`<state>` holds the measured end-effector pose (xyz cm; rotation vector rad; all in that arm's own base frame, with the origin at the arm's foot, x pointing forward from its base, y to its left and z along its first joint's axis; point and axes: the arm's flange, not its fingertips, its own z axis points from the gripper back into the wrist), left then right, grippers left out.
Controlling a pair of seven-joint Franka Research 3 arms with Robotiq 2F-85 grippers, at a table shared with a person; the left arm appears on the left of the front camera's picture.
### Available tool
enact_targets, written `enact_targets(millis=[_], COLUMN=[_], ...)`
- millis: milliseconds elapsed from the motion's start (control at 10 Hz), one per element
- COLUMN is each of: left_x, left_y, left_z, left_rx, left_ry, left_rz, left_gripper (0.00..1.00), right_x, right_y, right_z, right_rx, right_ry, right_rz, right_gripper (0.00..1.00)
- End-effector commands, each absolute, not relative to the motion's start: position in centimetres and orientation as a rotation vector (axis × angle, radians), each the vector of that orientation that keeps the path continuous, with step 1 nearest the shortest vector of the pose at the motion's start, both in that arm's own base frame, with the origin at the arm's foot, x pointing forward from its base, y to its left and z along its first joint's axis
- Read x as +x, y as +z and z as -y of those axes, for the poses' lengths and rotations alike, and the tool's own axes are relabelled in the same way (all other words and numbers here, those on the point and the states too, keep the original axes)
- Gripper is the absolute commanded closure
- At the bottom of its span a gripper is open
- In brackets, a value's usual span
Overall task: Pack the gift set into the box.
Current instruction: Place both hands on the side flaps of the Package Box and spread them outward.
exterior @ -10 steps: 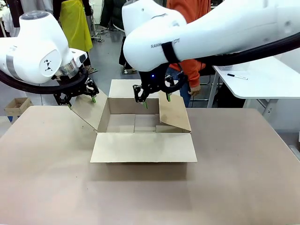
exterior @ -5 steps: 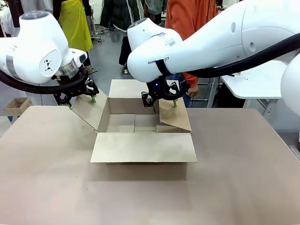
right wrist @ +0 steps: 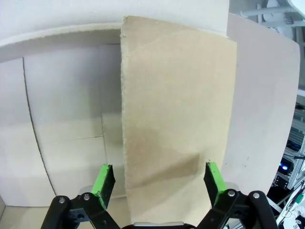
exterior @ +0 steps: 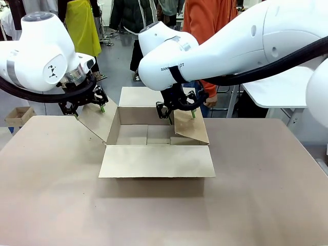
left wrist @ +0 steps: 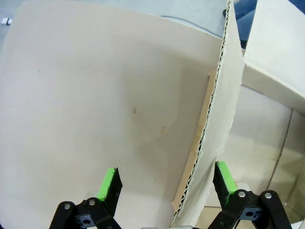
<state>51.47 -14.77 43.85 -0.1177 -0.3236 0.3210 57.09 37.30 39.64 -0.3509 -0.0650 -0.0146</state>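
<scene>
My right gripper [exterior: 181,116] gapes astride a flap [exterior: 192,128] of the box [exterior: 154,161] mid-frame (left gripper [exterior: 89,111] likewise, upper left), seemingly without contact.

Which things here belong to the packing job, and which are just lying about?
In the job: large brown corrugated cardboard box, flaps open; left end effector and right end effector, each open astride a side flap.
Lying about: small brown carton, far left; white side table, right.
</scene>
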Motion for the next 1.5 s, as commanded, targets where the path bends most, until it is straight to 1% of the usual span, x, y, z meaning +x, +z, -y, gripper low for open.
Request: enact_targets(millis=[0,300,400,500,700,800,1100,1200,1300,1400], left_x=[51.4,51.4,51.4,51.4,51.4,51.4,51.4,51.4,51.4,51.4], left_y=[43.9,43.9,43.9,43.9,43.9,43.9,43.9,43.9,43.9,43.9], left_z=[15.2,15.2,15.2,15.2,15.2,15.2,15.2,15.2,15.2,15.2], left_rx=[-0.099,-0.099,-0.099,-0.099,-0.099,-0.099,-0.099,-0.099,-0.099,-0.099], left_ry=[0.337,0.337,0.337,0.337,0.337,0.337,0.337,0.337,0.337,0.337], left_rz=[0.324,0.324,0.324,0.324,0.324,0.324,0.324,0.324,0.324,0.324], left_gripper=[0.00,0.00,0.00,0.00,0.00,0.00,0.00,0.00,0.00,0.00], right_x=[55.6,52.4,51.7,51.2,50.4,50.0,48.9,49.6,50.1,50.1], right_y=[41.1,45.6,46.4,46.5,46.4,45.6,43.4,42.7,44.1,44.1], right_z=[-35.9,-31.4,-29.9,-28.6,-24.7,-22.6,-18.0,-19.1,-19.3,-19.3], right_rx=[-0.408,-0.423,-0.431,-0.434,-0.338,-0.337,-0.165,-0.103,-0.248,-0.248], right_ry=[-0.045,-0.084,-0.090,-0.092,-0.073,-0.059,-0.085,-0.027,-0.107,-0.107], right_rz=[0.122,0.196,0.188,0.173,0.177,0.180,0.212,0.163,0.208,0.208], right_gripper=[0.00,0.00,0.00,0.00,0.00,0.00,0.00,0.00,0.00,0.00])
